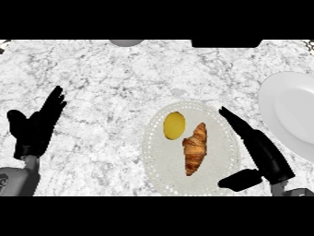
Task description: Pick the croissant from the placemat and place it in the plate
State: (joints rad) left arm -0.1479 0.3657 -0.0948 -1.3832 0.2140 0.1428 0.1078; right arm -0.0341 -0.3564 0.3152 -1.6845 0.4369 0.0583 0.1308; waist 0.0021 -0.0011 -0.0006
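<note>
Right hand (263,154) sits at about four o'clock in the head view, released, its straight fingers pointing up toward eleven o'clock and its thumb jutting out low toward the placemat (160,170). It grasps nothing. At its nine o'clock, just beside the fingers but apart from them, lies the croissant (195,148): golden brown, ridged across its back, long and narrow, tapering at both ends, its length running from twelve to six o'clock with a slight lean. It rests on the pale oval placemat with a dotted border, right of the mat's middle. A small yellow round object (174,125) lies on the same mat at the croissant's eleven o'clock, close beside its upper tip. At the hand's one o'clock the white plate (299,115) sits on the marbled table (112,83), cut by the right edge. Left hand (37,126) rests at nine o'clock, released, fingers up.
</note>
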